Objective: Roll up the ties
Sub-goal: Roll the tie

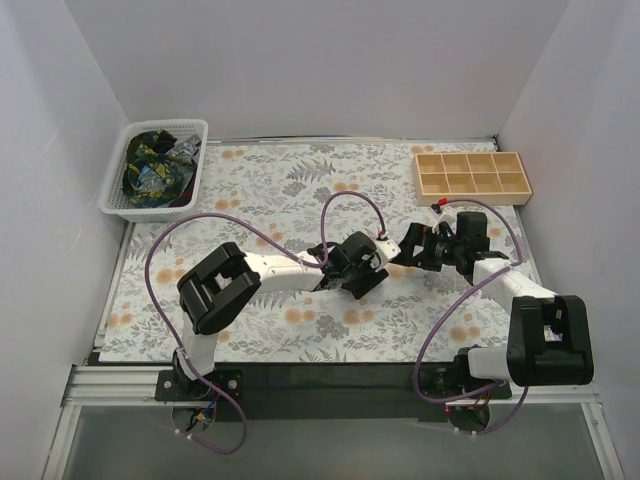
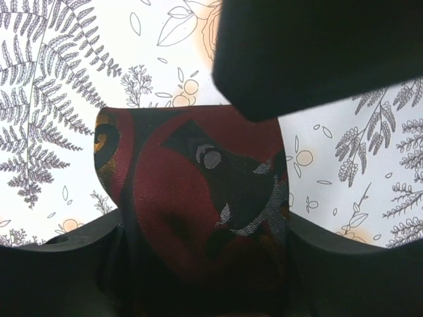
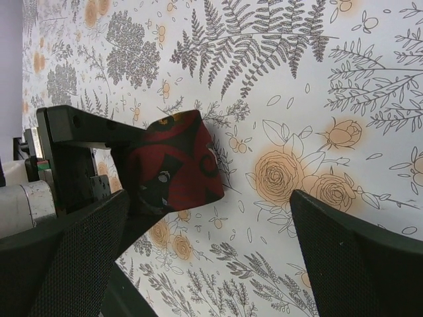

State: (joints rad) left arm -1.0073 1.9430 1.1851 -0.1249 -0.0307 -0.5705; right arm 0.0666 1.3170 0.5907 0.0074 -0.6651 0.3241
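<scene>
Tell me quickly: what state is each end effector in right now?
Left end effector: opening around the rolled maroon tie.
Right end effector: open, holding nothing.

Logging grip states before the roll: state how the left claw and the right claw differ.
The left claw has the maroon tie filling the gap between its fingers, while the right claw grips nothing. The left claw's fingers are easing open around the fabric, whereas the right claw's fingers stand wide apart. Shared: both have black fingers, sit low over the floral table and face each other.
</scene>
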